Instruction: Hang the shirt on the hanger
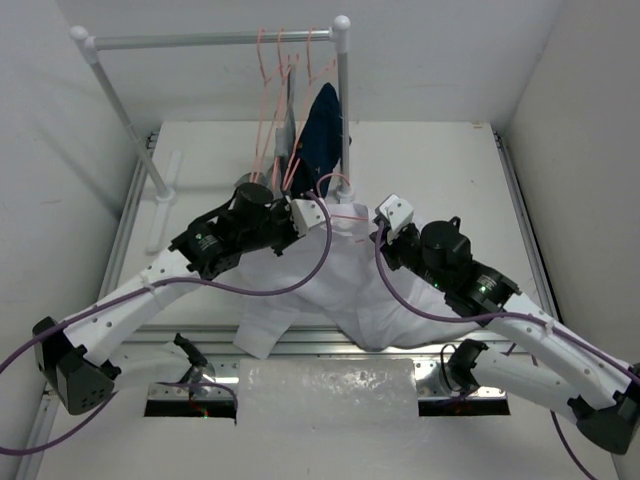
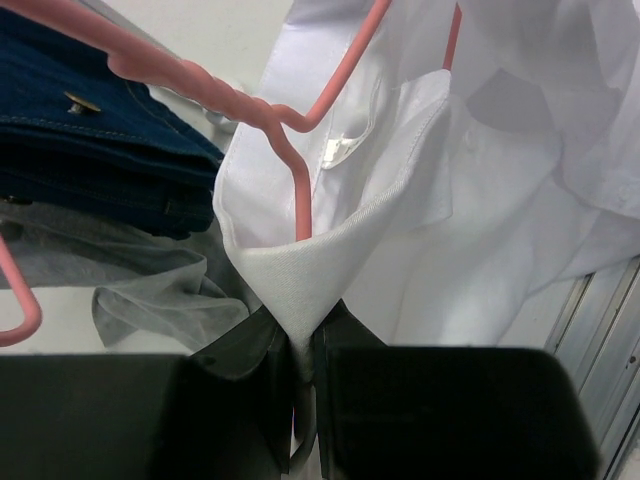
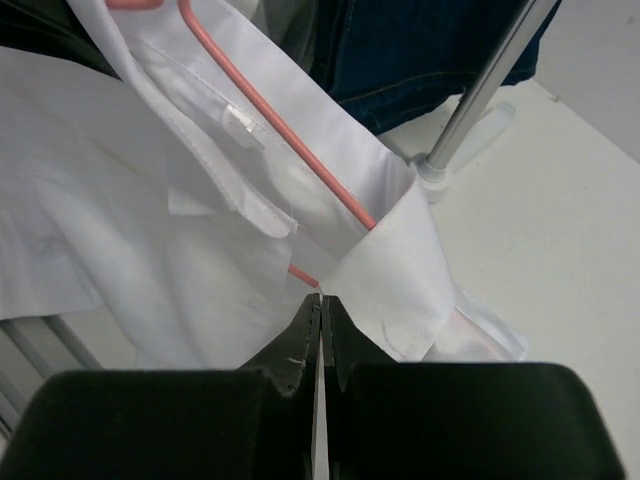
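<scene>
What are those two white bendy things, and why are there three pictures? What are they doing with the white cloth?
Those are two robot arms fixed to the near edge of a table. Each ends in a gripper, like a hand with two fingers. The big picture comes from a camera above and behind them. The other two come from small cameras on the wrists, so you see each arm's own black fingers up close.

The white cloth is a shirt. The left gripper pinches one collar tip, and the right gripper pinches the collar's other side. A pink wire hanger sits inside the collar. The shirt's lower part lies on the table.

Behind stands a white rail with more pink hangers and a dark blue garment hanging from it.
</scene>
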